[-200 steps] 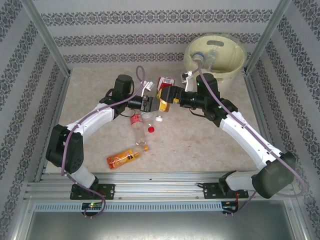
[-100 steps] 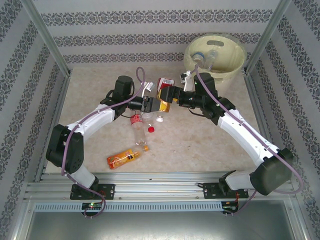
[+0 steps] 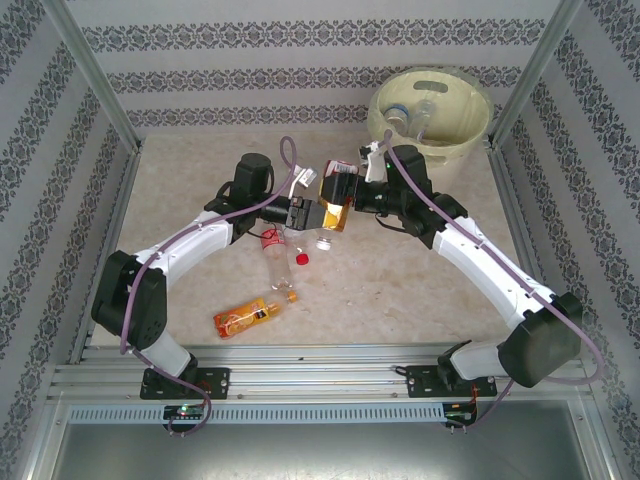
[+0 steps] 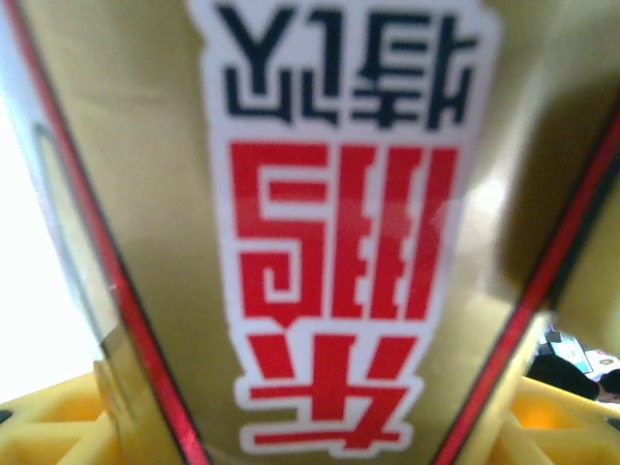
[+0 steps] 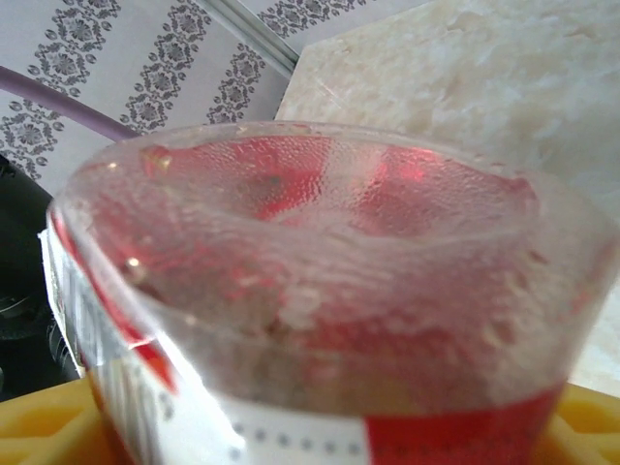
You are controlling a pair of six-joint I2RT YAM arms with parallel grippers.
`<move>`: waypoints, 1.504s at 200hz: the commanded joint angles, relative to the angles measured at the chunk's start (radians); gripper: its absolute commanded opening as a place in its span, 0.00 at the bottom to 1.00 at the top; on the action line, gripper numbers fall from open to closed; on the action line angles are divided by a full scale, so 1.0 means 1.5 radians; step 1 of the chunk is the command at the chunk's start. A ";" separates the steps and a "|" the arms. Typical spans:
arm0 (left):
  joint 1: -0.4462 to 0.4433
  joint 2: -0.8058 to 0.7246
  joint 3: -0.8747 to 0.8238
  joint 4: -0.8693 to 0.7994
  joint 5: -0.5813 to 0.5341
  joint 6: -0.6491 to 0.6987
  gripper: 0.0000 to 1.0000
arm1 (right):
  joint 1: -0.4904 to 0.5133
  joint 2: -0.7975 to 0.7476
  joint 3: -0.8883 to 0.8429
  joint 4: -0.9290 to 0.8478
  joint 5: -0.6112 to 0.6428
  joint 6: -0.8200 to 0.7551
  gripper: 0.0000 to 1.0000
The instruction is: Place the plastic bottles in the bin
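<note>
1. L gripper [image 3: 308, 213]: my jaws are clamped on the gold-and-red-labelled bottle [image 3: 333, 212], held up over mid-table [image 3: 400, 290].
2. R gripper [image 3: 345, 192]: straddles the same bottle's base end from the far-right side. I can't tell whether it grips.
3. Bottle axis: approx. near–far in the top view, with the clear neck toward my bases and the base end facing the R gripper.
4. Key relation: the bin [image 3: 465, 145] sits at far right, beyond the R gripper, which is nearer to it. My judgement: hand-over L→R, then carry.
5. Also on the table: other bottles [image 3: 246, 318], on the L side.
</note>
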 commanded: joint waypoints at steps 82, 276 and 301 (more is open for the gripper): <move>-0.003 -0.068 -0.044 0.067 -0.078 0.062 1.00 | -0.011 -0.045 0.032 -0.023 0.014 -0.029 0.63; -0.003 -0.254 -0.217 0.280 -0.324 0.135 1.00 | -0.210 0.057 0.505 -0.304 0.428 -0.323 0.65; -0.003 -0.258 -0.209 0.231 -0.340 0.175 1.00 | -0.228 0.135 0.597 -0.328 0.433 -0.344 0.65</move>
